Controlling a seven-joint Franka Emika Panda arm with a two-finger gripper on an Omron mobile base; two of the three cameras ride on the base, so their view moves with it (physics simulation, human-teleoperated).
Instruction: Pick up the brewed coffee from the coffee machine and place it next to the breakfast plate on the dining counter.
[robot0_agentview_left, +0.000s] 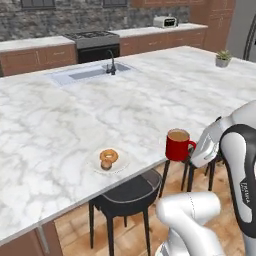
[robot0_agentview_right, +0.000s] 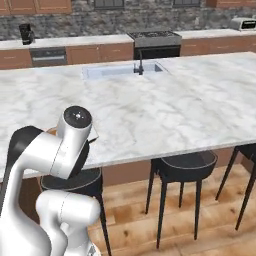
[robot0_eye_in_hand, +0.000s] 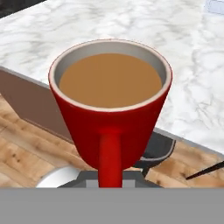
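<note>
The red mug of brewed coffee (robot0_agentview_left: 178, 145) hangs at the near edge of the dining counter (robot0_agentview_left: 90, 107), its base off the marble and over a stool. My gripper (robot0_agentview_left: 194, 149) comes in from the right and is shut on the mug's handle. In the hand view the mug (robot0_eye_in_hand: 111, 109) is close up, with its handle towards me and the light brown coffee level. The breakfast plate (robot0_agentview_left: 120, 164) with its doughnut lies on the counter to the mug's left, a short gap away. The black coffee machine (robot0_agentview_right: 25, 34) stands on the far back worktop.
Black stools (robot0_agentview_left: 127, 195) stand under the counter's near edge. An inset sink (robot0_agentview_left: 85, 75) with a black tap (robot0_agentview_left: 111, 64) sits at the counter's far side. A small potted plant (robot0_agentview_left: 223, 58) is at its right end. A stove (robot0_agentview_left: 95, 42) and a toaster (robot0_agentview_left: 165, 21) line the back wall.
</note>
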